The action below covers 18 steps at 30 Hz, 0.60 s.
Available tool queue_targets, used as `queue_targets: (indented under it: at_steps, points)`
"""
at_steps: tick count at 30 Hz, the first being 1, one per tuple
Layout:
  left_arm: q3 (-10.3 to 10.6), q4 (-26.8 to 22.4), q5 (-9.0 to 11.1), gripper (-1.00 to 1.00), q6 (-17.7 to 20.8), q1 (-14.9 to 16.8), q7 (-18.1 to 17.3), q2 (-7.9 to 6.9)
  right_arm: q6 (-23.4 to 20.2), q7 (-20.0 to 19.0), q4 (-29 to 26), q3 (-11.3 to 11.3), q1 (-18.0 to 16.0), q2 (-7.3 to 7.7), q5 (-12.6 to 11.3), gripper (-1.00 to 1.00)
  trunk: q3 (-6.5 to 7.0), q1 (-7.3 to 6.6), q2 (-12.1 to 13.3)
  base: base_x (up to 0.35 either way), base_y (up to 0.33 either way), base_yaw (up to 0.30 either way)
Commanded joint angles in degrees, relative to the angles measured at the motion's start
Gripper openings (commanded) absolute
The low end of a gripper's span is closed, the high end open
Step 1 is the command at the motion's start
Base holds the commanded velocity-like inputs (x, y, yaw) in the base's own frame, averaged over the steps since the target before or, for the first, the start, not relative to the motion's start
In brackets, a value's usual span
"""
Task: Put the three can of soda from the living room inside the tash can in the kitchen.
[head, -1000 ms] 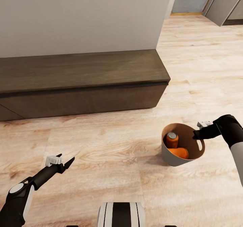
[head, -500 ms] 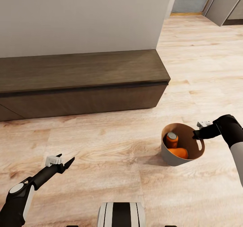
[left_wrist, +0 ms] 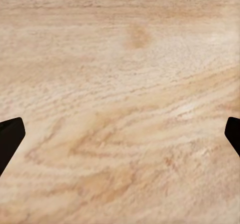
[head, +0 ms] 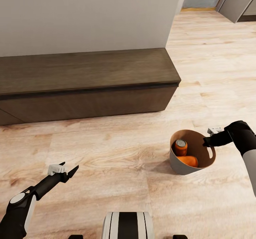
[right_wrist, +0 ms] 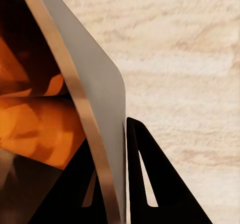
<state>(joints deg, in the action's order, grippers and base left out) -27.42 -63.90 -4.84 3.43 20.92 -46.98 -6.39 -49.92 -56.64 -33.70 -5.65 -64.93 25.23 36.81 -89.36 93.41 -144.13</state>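
Long low dark-wood bench [head: 85, 84] spans the left and centre of the frame, its back against a plain pale wall [head: 89, 15] that fills the upper left. Light wood-plank floor [head: 113, 175] covers the lower half and the right side. Upper right: a grey door panel [head: 236, 0] stands angled beside an opening.

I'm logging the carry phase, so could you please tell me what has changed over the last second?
Only the camera moved: the bench, wall and far doorway slid slightly up the head view, which suggests the robot moved. Nothing was taken or released. The right tool stays clamped on the rim of the trash can, with orange soda cans inside, and the left tool stays open and empty above the floor.
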Motion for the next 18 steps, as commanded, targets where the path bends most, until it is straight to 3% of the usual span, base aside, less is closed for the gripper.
queue_targets:
  at_steps: [1, 14, 18]
  points:
    - [0.0, 0.0, 0.0, 1.0, 0.0, 0.0, 0.0, 0.01, -0.5, -0.3, 0.0, -0.1, 0.0, 0.0, -0.6, -1.0, 0.0, -0.01, 0.0, 0.0, 0.0, 0.0]
    - [0.0, 0.1, -0.1, 1.0, 0.0, 0.0, 0.0, 0.01, -0.5, -0.3, 0.0, -0.1, 0.0, 0.01, -0.6, -1.0, -2.43, 0.28, -0.1, 0.0, 0.0, 0.0]
    - [0.0, 0.1, -0.1, 1.0, 0.0, 0.0, 0.0, 0.0, -0.5, -0.3, 0.0, -0.1, 0.0, 0.04, -0.6, -1.0, -2.43, 0.28, -0.1, 0.0, 0.0, 0.0]
